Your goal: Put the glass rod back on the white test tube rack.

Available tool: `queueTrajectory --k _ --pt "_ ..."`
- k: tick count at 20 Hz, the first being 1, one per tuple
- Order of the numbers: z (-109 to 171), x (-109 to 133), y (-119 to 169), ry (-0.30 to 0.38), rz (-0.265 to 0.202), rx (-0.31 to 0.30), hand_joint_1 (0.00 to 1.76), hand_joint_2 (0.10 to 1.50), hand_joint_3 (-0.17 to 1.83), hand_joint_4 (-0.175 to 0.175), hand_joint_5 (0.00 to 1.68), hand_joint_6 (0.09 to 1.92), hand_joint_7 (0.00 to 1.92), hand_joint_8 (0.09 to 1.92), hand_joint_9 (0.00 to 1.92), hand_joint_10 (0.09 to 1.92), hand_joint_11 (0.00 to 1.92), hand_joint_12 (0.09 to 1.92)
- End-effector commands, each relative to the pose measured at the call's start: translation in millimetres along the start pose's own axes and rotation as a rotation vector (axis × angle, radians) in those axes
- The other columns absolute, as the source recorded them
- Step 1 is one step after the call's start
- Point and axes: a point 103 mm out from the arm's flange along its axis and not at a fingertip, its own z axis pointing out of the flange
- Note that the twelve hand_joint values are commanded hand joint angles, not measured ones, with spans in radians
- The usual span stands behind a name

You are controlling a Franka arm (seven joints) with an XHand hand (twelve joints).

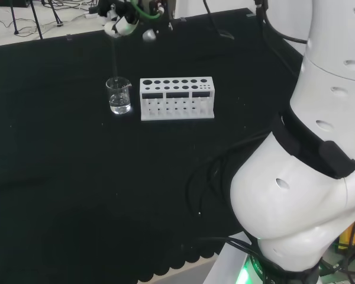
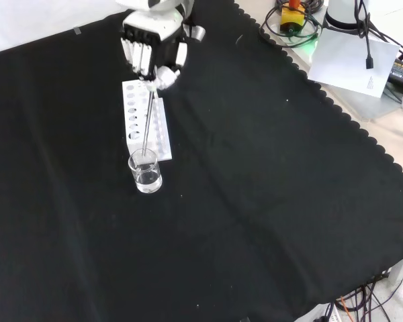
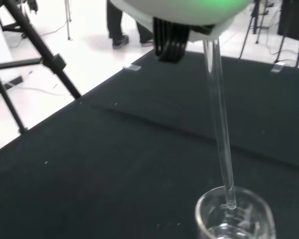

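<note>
The hand [image 2: 152, 48] hangs above the cloth with its fingers curled round the top of a clear glass rod [image 2: 148, 127]. The rod [image 3: 220, 124] runs down into a small glass beaker [image 2: 146, 172] holding a little clear liquid, and its lower tip sits just inside the rim. In the head view the hand [image 1: 119, 22] is above the beaker [image 1: 119, 96], with the rod [image 1: 115, 59] nearly upright between them. The white test tube rack [image 1: 177, 97] stands right beside the beaker; in the front view the rack [image 2: 145, 119] lies just behind it.
Tripod legs [image 3: 35, 59] and bare floor lie beyond the cloth's far edge. The arm's big white links [image 1: 307, 165] fill the head view's right. Cables and a white sheet [image 2: 352, 54] lie off the cloth at the front view's upper right.
</note>
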Motion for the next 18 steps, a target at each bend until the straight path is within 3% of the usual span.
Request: queueTrajectory --k 1,18 --pt "-27 -27 -29 0.003 0.075 -0.032 1.31 0.69 0.75 -0.175 1.15 0.64 1.11 1.28 1.58 1.01 1.64 0.9" --pt "-59 -105 -125 -0.026 0.29 -0.104 1.31 0.69 0.75 -0.175 1.15 0.64 1.11 1.29 1.58 1.01 1.64 0.9"
